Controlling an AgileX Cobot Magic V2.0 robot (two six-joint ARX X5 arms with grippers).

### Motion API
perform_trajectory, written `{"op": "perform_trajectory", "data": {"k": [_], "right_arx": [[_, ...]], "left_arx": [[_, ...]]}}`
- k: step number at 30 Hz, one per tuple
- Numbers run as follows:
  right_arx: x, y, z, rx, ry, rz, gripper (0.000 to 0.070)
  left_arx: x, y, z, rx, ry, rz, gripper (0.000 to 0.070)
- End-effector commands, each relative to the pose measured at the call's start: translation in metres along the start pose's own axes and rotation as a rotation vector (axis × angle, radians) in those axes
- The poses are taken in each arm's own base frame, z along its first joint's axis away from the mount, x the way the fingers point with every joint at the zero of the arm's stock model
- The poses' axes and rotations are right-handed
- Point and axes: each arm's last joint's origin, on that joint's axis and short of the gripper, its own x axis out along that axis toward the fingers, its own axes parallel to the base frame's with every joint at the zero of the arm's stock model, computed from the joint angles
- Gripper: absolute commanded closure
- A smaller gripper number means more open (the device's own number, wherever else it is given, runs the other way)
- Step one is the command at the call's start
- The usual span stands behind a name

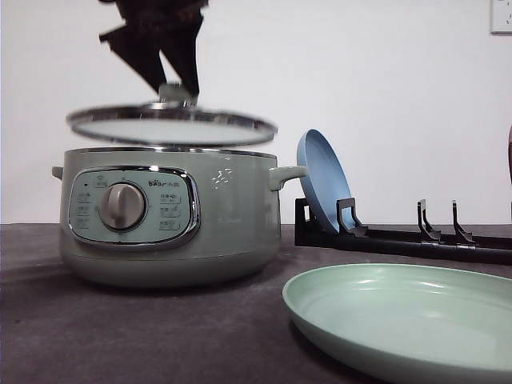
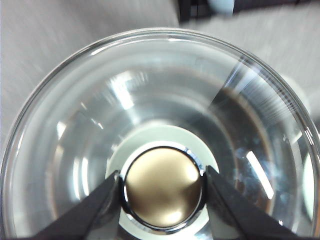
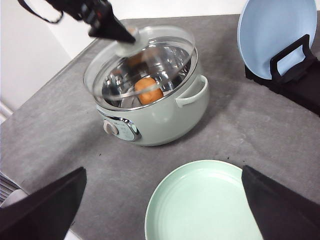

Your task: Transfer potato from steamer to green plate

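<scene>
The grey surface [image 1: 32,336] is carrying the steamer [image 1: 168,220] at the left and the green plate [image 1: 408,316] at the near right, with a blue plate [image 1: 322,180] standing in a black rack [image 1: 400,236] behind. The glass lid [image 1: 172,126] is hanging just above the steamer, and the left pincer [image 2: 162,187] is clamping its knob [image 2: 162,187]. The potato [image 3: 149,90] is lying inside the pot, its long axis roughly left to right. The right pincer [image 3: 162,210] is spread wide, holding nothing, over the green plate, so I judge it better placed to reach in.
</scene>
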Motion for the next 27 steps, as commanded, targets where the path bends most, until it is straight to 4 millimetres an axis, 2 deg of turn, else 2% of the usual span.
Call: {"op": "perform_trajectory", "data": {"k": [1,6,12,16,20,27], "right_arx": [[-0.003,0.002,0.003,-0.002,-0.016,0.012,0.007],[-0.003,0.002,0.003,-0.002,-0.016,0.012,0.007],[-0.003,0.002,0.003,-0.002,-0.016,0.012,0.007],[-0.003,0.002,0.003,-0.002,-0.015,0.012,0.007],[-0.003,0.002,0.004,-0.002,-0.015,0.012,0.007],[-0.003,0.002,0.003,-0.002,-0.015,0.012,0.007]], "left_arx": [[-0.017,-0.003,0.011,0.0,-0.076,0.001,0.07],[-0.035,-0.004,0.016,0.002,-0.1,0.005,0.07],[-0.037,-0.004,0.015,0.002,-0.095,0.005,0.07],[-0.038,0.004,0.013,-0.014,-0.088,0.019,0.07],[-0.04,0.018,0.01,-0.048,-0.077,0.045,0.07],[-0.046,0.058,-0.004,-0.145,-0.052,0.113,0.07]]}}
